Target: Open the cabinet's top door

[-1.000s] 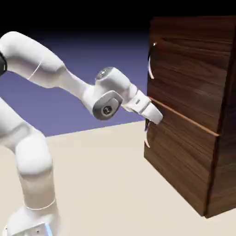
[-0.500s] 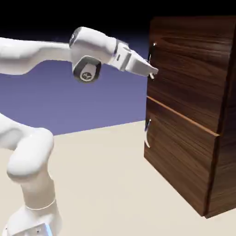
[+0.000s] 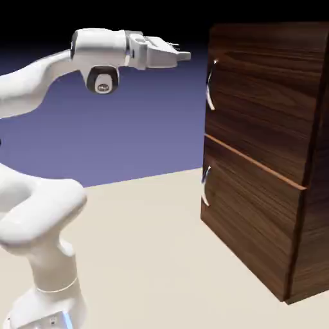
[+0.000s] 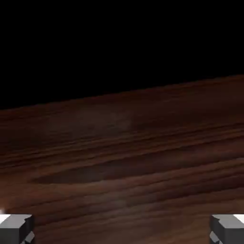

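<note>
Hand (image 3: 183, 55) risen above top door (image 3: 257, 103) handle (image 3: 209, 87), spread wide, empty; no writing.

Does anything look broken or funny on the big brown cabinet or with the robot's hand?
Nothing stands out. The cabinet stands straight, and the top door and the lower one look shut. The end effector is open, empty, and apart from the top handle.

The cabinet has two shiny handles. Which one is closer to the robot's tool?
The upper handle, on the top door. It sits high, almost level with the tool. The lower handle hangs far below, under the orange seam.
</note>
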`<action>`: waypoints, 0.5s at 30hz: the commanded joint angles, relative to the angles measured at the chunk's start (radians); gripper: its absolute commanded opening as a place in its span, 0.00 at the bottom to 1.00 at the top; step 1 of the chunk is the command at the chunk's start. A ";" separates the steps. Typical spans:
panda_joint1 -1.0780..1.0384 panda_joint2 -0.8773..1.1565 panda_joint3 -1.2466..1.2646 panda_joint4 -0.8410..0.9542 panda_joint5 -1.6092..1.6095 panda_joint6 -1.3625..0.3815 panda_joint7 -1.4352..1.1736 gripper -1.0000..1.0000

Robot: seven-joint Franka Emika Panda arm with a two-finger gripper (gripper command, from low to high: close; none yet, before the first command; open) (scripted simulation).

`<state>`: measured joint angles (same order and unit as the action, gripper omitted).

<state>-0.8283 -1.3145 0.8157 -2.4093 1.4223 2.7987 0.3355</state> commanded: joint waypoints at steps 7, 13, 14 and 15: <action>-0.180 -0.159 0.175 0.086 0.305 -0.051 -0.087 0.50; -0.334 -0.296 0.324 0.159 0.565 -0.095 -0.161 0.50; -0.352 -0.312 0.342 0.168 0.596 -0.100 -0.170 0.50; -0.352 -0.312 0.342 0.168 0.596 -0.100 -0.170 0.50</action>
<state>-1.1805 -1.6266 1.1577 -2.2413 2.0184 2.6989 0.1655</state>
